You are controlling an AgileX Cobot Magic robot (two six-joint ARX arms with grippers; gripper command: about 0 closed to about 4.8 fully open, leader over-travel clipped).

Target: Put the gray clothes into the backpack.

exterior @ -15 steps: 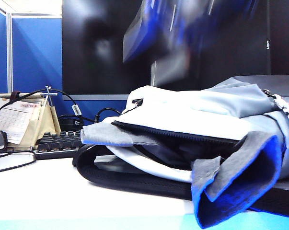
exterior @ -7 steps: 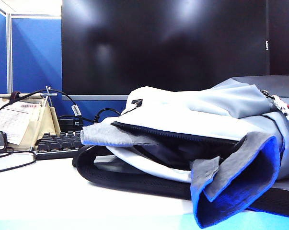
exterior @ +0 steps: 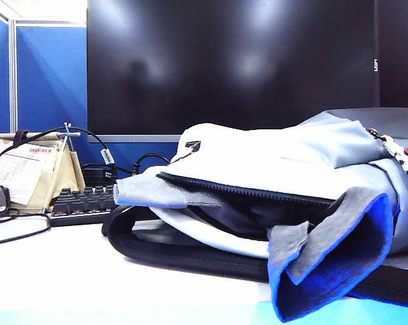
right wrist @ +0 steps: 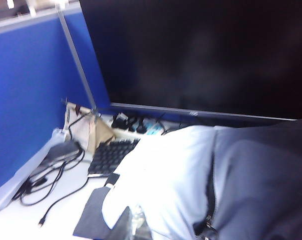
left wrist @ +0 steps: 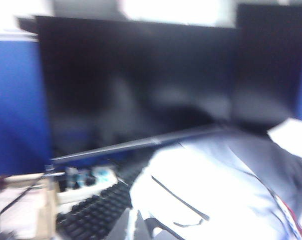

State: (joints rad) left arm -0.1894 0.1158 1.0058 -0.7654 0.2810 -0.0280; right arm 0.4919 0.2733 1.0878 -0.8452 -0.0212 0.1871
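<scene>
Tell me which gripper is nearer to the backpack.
Cannot tell, left or right: the left gripper and the right gripper are both out of the exterior view, off the backpack; each wrist view looks down on it.

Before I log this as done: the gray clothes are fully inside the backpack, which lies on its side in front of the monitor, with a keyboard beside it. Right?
Not quite. The gray clothes are only partly in: a blue-lined fold hangs out of the backpack through its open zipper, as the exterior view shows. The rest holds: the backpack lies on its side before the monitor, with the keyboard beside it.
</scene>
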